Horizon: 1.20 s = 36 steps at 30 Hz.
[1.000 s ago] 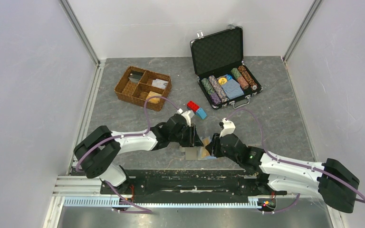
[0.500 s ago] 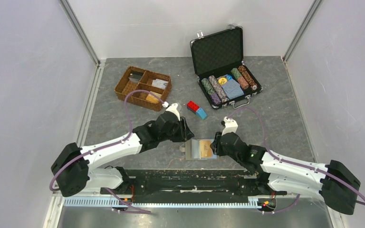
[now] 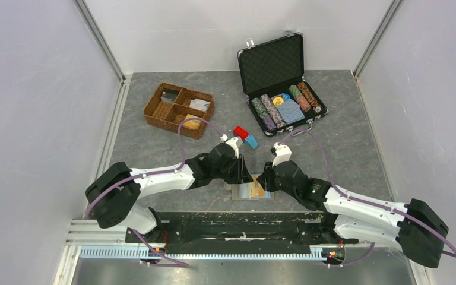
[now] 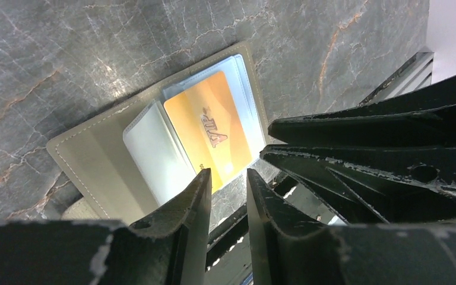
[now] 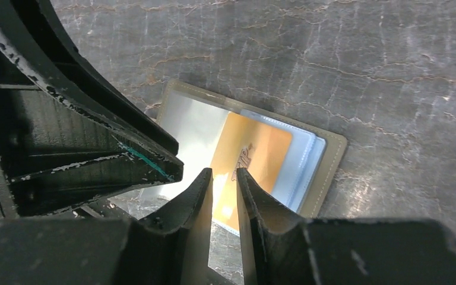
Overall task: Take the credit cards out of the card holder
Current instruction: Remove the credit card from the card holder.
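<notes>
The card holder (image 4: 89, 157) lies open and flat on the table (image 3: 344, 136). The black chip case (image 3: 282, 89) stands well beyond it to the right and the wicker tray (image 3: 154, 110) well beyond it to the left. Both grippers hang over the holder. The left gripper (image 4: 228, 181) is over its near edge and the right gripper (image 5: 222, 178) just beside it, each with its fingers parted by only a narrow slit and nothing seen clamped between them. The orange-gold card (image 4: 214, 127), marked VIP, sits on top of the inner pocket stack.

The main risk is crowding, since the two sets of fingers are nearly touching over one small target and could knock each other. A pinch on the slick card could also grab the sleeve along with it. That would lift or drag the unpinned holder instead of sliding the card free, or flip a flap shut.

Neither fingertip touches the card, because both grippers are still held above it. The pale blue layers (image 5: 304, 163) under the orange card may be cards or clear sleeves, and their number is unclear. From above, the arms hide most of the holder.
</notes>
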Available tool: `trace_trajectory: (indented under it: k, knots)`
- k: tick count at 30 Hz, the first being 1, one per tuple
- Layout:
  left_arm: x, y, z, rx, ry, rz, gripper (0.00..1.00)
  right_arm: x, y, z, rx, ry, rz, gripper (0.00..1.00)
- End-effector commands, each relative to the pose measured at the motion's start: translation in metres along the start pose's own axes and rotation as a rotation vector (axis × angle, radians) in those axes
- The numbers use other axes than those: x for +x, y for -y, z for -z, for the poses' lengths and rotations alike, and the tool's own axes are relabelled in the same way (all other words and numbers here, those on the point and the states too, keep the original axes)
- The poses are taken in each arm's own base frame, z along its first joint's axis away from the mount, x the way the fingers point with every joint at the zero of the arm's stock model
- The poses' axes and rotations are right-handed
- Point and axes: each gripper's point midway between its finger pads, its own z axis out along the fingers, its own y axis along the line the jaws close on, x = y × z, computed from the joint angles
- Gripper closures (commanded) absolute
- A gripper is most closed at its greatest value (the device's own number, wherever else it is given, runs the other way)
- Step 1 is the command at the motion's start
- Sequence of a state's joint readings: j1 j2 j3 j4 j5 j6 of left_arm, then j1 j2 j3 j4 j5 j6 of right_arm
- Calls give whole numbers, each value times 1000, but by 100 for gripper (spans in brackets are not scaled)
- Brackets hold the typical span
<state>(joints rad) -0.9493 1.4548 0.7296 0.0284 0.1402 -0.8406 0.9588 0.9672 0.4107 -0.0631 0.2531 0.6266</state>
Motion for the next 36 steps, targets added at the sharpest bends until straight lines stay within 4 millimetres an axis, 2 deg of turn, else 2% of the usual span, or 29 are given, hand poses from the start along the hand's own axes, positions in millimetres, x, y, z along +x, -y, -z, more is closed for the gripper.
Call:
trace_trajectory:
  k: [1, 7, 10, 13, 20, 30, 36]
  knots:
    - [-7, 3, -7, 21, 44, 19, 66, -3, -14, -8, -103, 19, -8, 77]
    - [7, -22, -21, -46, 23, 34, 65, 20, 0, -16, -96, -36, -37, 79]
    - [11, -28, -26, -44, 24, 37, 58, 31, 12, -18, -66, -56, -44, 80]
    - [14, -34, -30, -53, 31, 32, 55, 43, 22, -19, -47, -80, -50, 81]
    - [16, -23, -32, 54, 52, 47, 55, 55, 33, -19, -25, -100, -63, 81]
    - [22, -11, -37, 147, 37, 90, 57, 56, 34, -18, -32, -99, -75, 81]
    - [18, -3, -36, 178, 44, 108, 66, 57, 33, -17, -38, -99, -79, 81]
